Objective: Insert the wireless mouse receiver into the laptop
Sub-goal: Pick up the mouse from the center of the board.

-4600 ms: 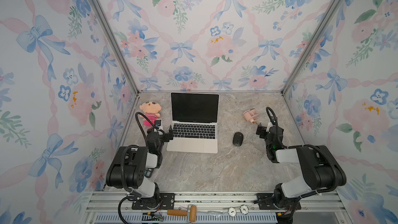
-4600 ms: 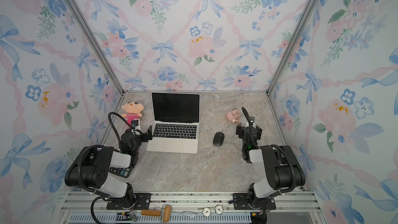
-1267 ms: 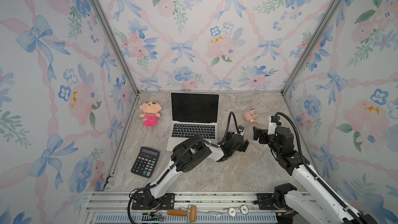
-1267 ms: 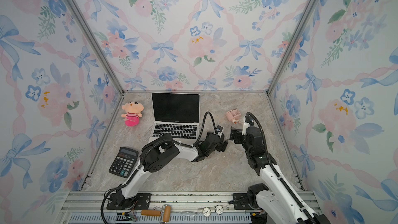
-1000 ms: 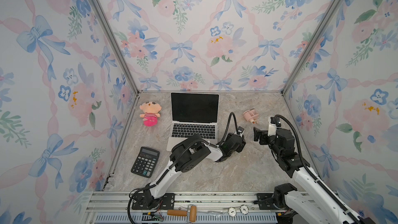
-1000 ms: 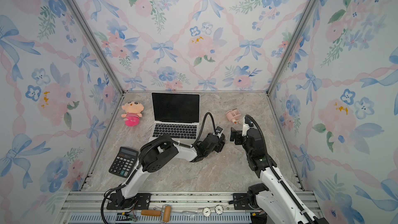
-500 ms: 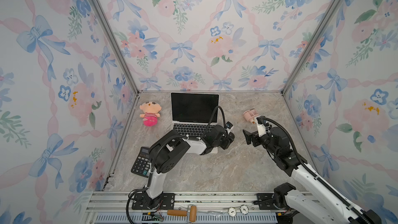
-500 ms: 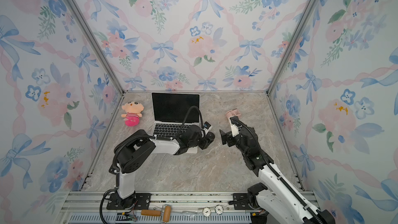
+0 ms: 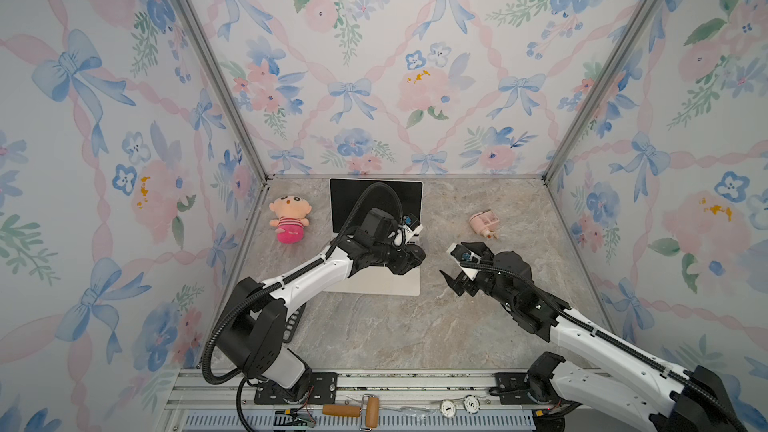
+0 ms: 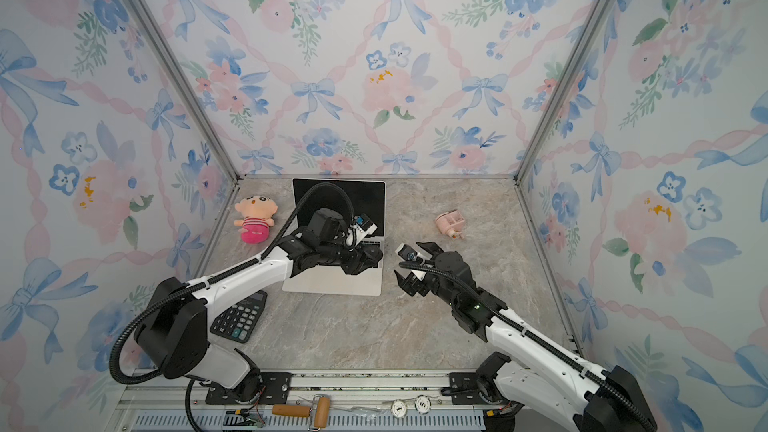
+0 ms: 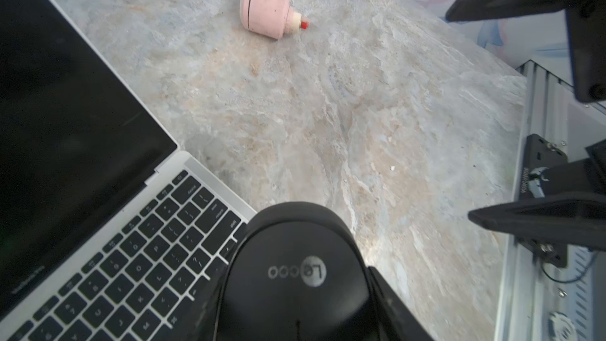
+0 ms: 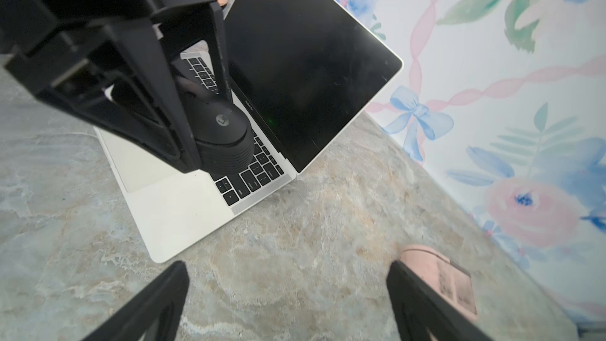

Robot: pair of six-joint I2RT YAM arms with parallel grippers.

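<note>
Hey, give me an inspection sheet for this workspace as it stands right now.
Surface: marbled tabletop, no spills seen.
Job's things: laptop open, screen dark; wireless mouse receiver: nothing seen.
Clutter: plush doll left of laptop; pink gadget back right; calculator by left arm's base.
Claws: left claw shut on black mouse over the keyboard's right end; right claw open, empty.
Cables: black hose arcs over left arm, another along right arm.
Surroundings: floral walls, metal frame posts.
</note>
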